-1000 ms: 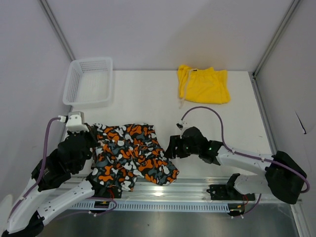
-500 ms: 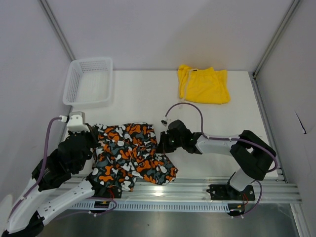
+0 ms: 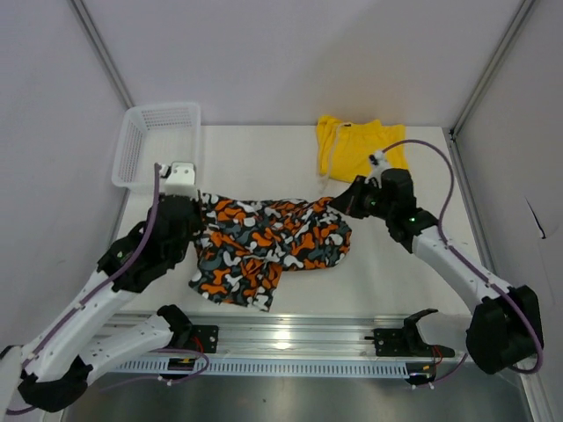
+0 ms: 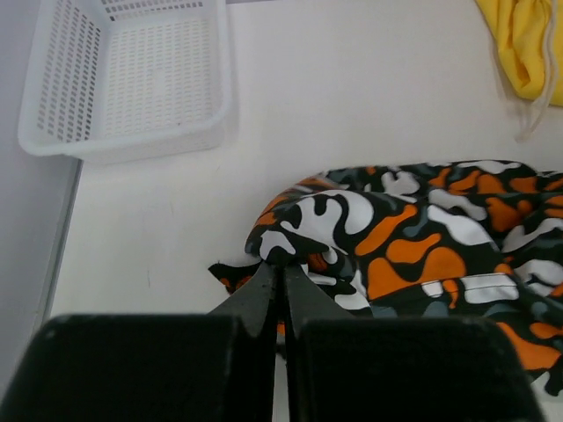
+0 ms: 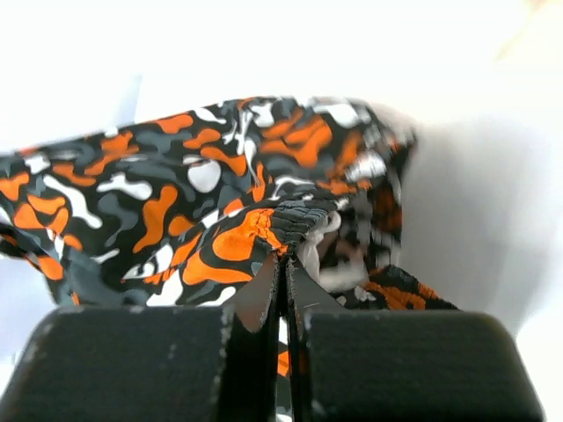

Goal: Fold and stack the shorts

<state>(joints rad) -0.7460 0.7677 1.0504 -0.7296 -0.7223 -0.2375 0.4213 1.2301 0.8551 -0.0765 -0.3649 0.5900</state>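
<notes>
The patterned shorts [image 3: 268, 242] in orange, white, black and grey hang stretched between both grippers over the table's middle. My left gripper [image 3: 201, 204] is shut on their left edge; in the left wrist view its tips [image 4: 282, 264] pinch a fold of the patterned shorts [image 4: 413, 237]. At the right end, my right gripper [image 3: 339, 205] is shut on the elastic waistband [image 5: 303, 220], jaws pressed together on the cloth [image 5: 176, 211]. The yellow shorts [image 3: 365, 151] lie folded at the back right, with a pale drawstring [image 3: 327, 163].
A white mesh basket [image 3: 158, 145] stands at the back left, also in the left wrist view [image 4: 123, 75]. A metal rail [image 3: 290, 338] runs along the near edge. White walls and metal posts enclose the table. The yellow shorts' corner [image 4: 523, 48] shows top right.
The right gripper closed on the patterned shorts' waistband and pulled it up and to the right. The left arm carried its edge toward the back. The crumpled shorts are now stretched out.
</notes>
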